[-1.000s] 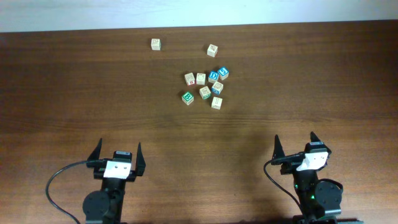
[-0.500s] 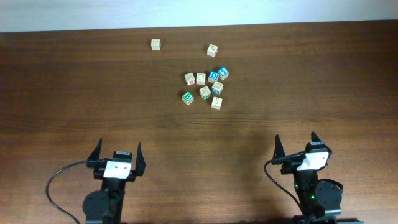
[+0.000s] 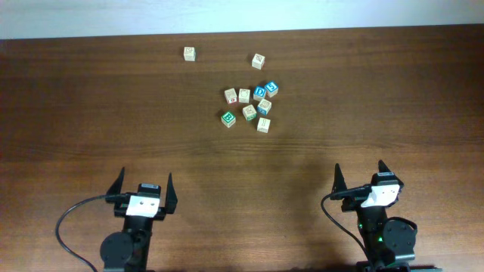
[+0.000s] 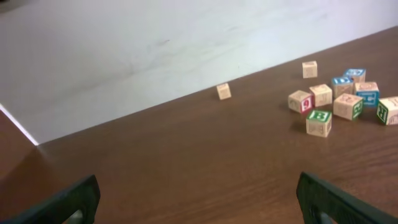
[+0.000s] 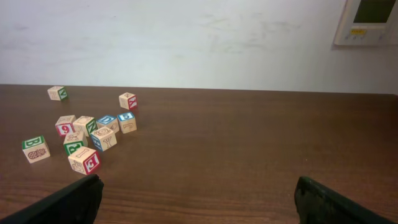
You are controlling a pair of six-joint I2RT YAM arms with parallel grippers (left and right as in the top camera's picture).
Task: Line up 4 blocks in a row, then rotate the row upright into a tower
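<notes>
Ten blocks (image 3: 249, 112) lie on the bench (image 3: 91, 113): eight clustered at upper centre, the green-B block (image 3: 228, 119) at the cluster's lower left, and two apart above it. At the bottom of the frame, the left fingers (image 3: 118, 185) and right fingers (image 3: 335, 181) stand released, spread wide and holding nothing.

a white letter "b" on the green top face of one wooden block (image 4: 319, 123)

My left fingers (image 3: 118, 185) and right fingers (image 3: 337, 181) are spread open, well apart from the small wooden letter blocks (image 3: 249, 112).
</notes>
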